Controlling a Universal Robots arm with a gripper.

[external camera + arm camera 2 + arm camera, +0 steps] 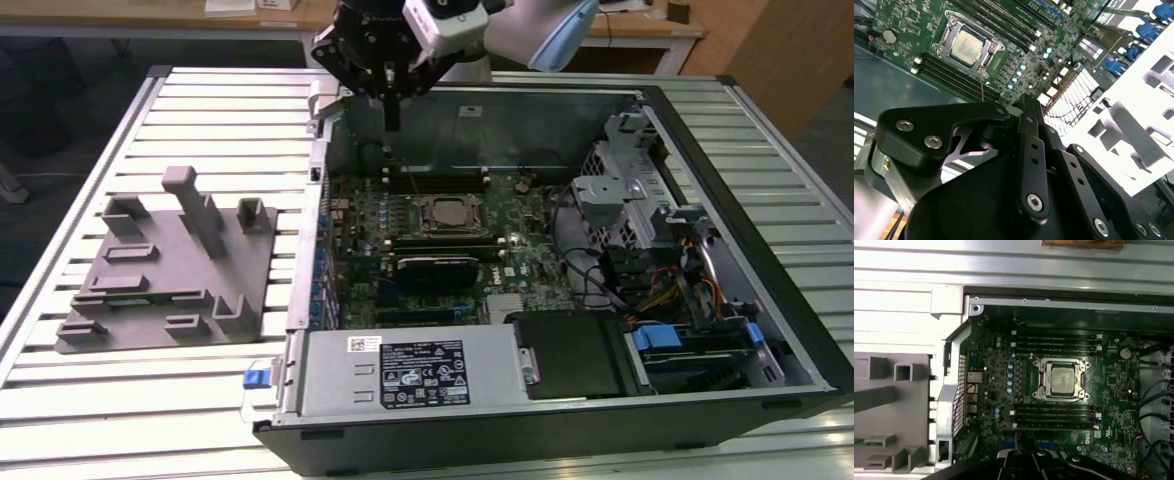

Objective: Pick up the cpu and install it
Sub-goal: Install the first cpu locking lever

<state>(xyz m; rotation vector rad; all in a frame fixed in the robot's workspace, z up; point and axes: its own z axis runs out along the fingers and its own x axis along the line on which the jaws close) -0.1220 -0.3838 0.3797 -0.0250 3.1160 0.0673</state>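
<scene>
The open computer case [561, 250] lies on its side on a slatted table [80, 400], with the motherboard [441, 240] flat on its floor. The cpu [1062, 380] sits inside the socket [1040, 390] on that board, silver top up, framed by the metal bracket; it also shows in the second wrist view [966, 47] and in the exterior view [446, 212]. Memory slots run along both sides of the socket. Outside the case, beside its wall, the grey tray [167, 265] holds a thin green memory module in its holders. The gripper [391, 100] hangs above the motherboard, near the socket, its fingers pressed together into one narrow stem, holding nothing. The arm's upper part is cut off in the exterior view.
</scene>
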